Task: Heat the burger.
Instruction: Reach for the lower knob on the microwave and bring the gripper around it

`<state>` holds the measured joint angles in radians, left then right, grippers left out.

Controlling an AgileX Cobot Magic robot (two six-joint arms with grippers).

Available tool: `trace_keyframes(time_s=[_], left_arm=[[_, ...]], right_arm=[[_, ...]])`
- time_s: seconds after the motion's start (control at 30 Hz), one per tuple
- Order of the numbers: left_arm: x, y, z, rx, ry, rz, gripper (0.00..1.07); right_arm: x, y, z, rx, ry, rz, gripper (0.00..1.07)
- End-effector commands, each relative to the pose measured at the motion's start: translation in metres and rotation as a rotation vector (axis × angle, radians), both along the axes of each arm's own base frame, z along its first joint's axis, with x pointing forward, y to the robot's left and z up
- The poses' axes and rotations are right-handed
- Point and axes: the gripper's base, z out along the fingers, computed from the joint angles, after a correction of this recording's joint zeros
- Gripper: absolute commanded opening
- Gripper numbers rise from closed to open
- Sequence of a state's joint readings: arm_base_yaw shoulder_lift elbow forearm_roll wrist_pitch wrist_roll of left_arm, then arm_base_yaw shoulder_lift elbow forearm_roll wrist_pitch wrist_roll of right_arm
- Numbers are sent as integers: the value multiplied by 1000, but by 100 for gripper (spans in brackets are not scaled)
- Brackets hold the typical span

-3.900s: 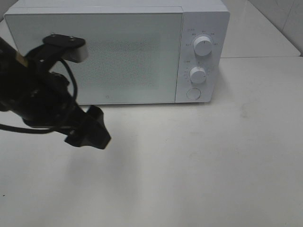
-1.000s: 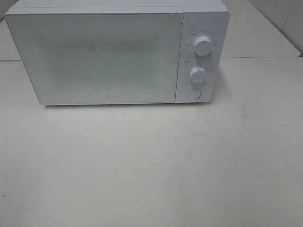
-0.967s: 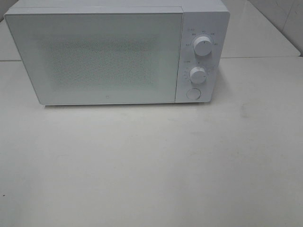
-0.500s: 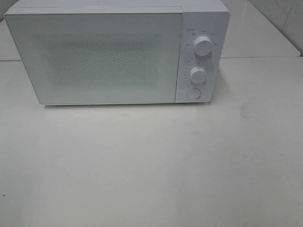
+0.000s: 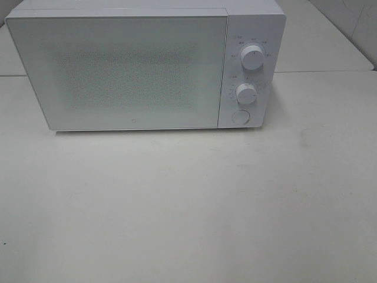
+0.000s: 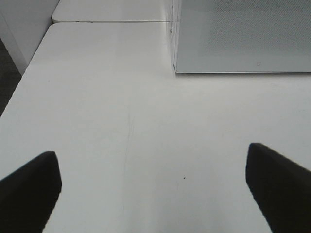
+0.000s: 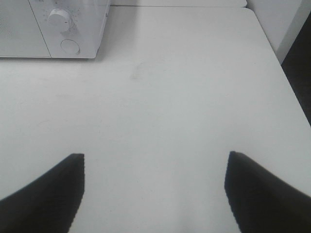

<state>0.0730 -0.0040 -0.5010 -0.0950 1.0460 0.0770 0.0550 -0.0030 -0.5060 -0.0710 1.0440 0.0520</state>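
The burger is hidden or out of view in every view. A white microwave [image 5: 147, 65] stands at the back of the table with its door shut; its corner also shows in the left wrist view [image 6: 243, 39] and the right wrist view [image 7: 53, 29]. Neither arm shows in the exterior high view. My left gripper [image 6: 153, 194] is open and empty over bare table, near the microwave's left front corner. My right gripper [image 7: 153, 194] is open and empty over bare table to the right of the microwave.
The microwave has two white knobs [image 5: 252, 58] and a round button [image 5: 240, 117] on its right panel. A table seam [image 5: 324, 72] runs behind. The table's left edge [image 6: 24, 77] and right edge [image 7: 286, 77] drop off to a dark floor.
The left arm, in front of the microwave 3.9 s ago, has left the exterior high view. Over the last second nothing has visibly moved.
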Motion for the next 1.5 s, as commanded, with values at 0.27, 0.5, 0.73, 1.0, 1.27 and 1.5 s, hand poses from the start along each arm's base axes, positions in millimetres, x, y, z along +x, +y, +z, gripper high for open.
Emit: trace_keyframes(time_s=[0.27,0.5,0.73,1.0,1.27,1.5], left_arm=[[-3,0,-1,-3,-29,6,98],[-3,0,-1,-3,-29,6,98],[-3,0,-1,-3,-29,6,98],[-3,0,-1,-3,-29,6,98],[-3,0,-1,-3,-29,6,98],[-3,0,-1,-3,-29,6,98]], right_arm=[[33,2,11,-3,118,-3,76],[50,4,19,17,54,2,76],[75,6,17,19,1,12,76],[102,9,10,36,-7,23,76],[135,11,-3,36,-32,32,76],[168,14,-12,40,-82,41,76]])
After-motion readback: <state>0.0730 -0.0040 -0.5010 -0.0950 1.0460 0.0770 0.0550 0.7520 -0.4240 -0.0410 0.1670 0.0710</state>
